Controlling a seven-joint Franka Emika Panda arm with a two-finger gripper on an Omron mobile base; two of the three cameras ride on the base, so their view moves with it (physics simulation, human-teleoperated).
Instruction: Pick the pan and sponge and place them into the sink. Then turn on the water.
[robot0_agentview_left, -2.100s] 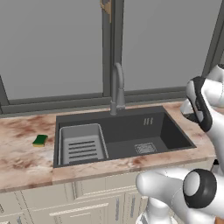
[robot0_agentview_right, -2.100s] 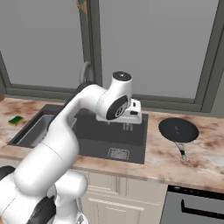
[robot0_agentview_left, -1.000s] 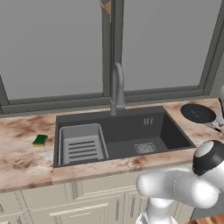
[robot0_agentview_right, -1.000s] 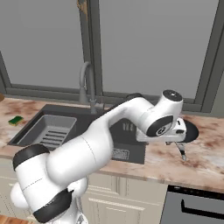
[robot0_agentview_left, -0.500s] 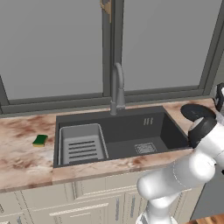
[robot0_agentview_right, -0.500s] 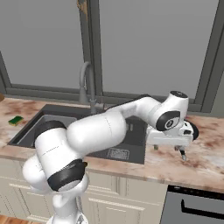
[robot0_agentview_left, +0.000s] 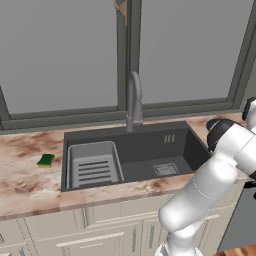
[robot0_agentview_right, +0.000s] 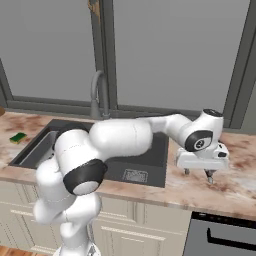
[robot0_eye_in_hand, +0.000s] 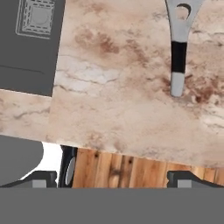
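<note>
Same marbled counter (robot0_agentview_right: 227, 192) and same sink (robot0_agentview_left: 125, 134) as a second ago: no drive of the base. Nothing yet in the basin but the ribbed rack (robot0_agentview_left: 94, 167) at its left end. No water from the faucet (robot0_agentview_left: 134, 100).

Big change in the arm (robot0_agentview_right: 125, 137): swung away from above the sink and out to the right, reaching now across the basin's right edge to the counter beyond. Points to the pan as first pick, most likely, with the approach nearly done.

As for the pan (robot0_eye_in_hand: 176, 48): plainly seen a moment back on the counter right of the sink, now behind the hand in the right base view. Known in the hand view by its handle, grey with a black band, flat on the stone. Lies up and to the right of the fingers there, not between them. Calls for a shift toward that handle and then a descent before any closing.

No change for the sponge (robot0_agentview_left: 46, 160): on the counter left of the sink, well apart from the arm, left for later.

Gripper (robot0_agentview_right: 198, 175) pointing down well above the counter, spread as wide as before, holding nothing. Wooden floor beyond the counter's front edge between the fingertips (robot0_eye_in_hand: 43, 177).
</note>
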